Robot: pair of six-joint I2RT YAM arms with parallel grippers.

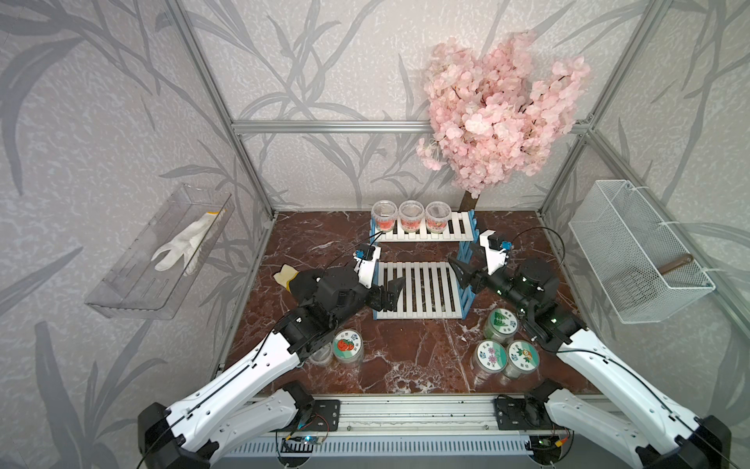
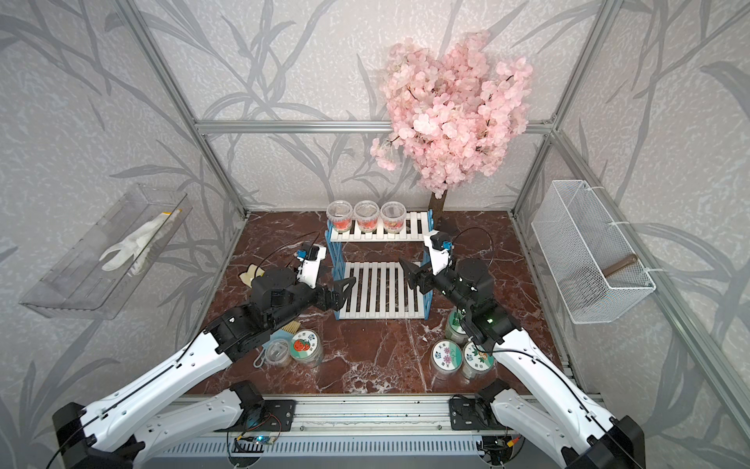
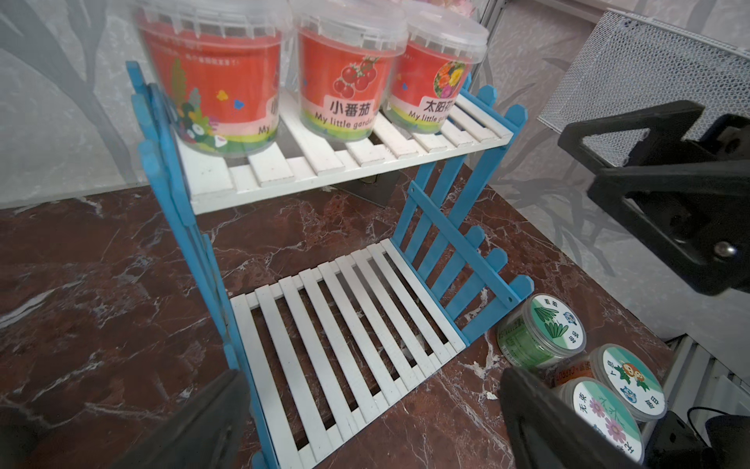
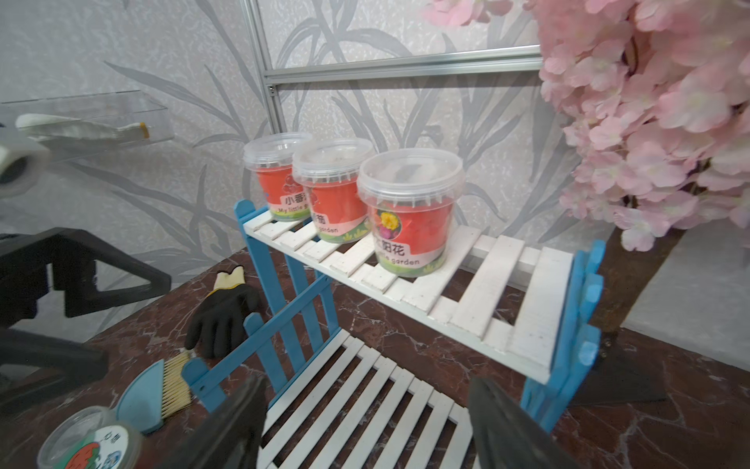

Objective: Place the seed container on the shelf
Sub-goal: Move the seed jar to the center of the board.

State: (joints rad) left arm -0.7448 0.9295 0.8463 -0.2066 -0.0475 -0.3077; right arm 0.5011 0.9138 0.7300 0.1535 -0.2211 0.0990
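Your seed jars all stand on the counter [image 1: 406,357], in front of the shelf [image 1: 456,229]. The green-leaf jar [image 1: 501,320] is just off the shelf's near right corner. The flower jar [image 1: 490,355] and the carrot jar [image 1: 523,357] sit side by side closer to you. The strawberry jar [image 1: 348,347] is over on the left, beside your left forearm. Three red tubs [image 1: 411,217] stand in a row on the left part of the shelf's upper board.

Your left pincer [image 1: 390,294] hangs at the left edge of the lower board, jaws spread wide with nothing between them, well apart from the strawberry jar. Your right pincer [image 1: 464,278] is at the shelf's right blue frame, jaws parted and gripping nothing. The green-leaf jar is near it, back along that arm.

The right wrist view gives you a black glove [image 4: 223,320] and a blue-backed brush [image 4: 162,390] lying on the counter beside the shelf's left frame. In both top views your left arm covers most of that glove. The left wrist view shows the tubs' labels close up, with tomatoes on the middle one.
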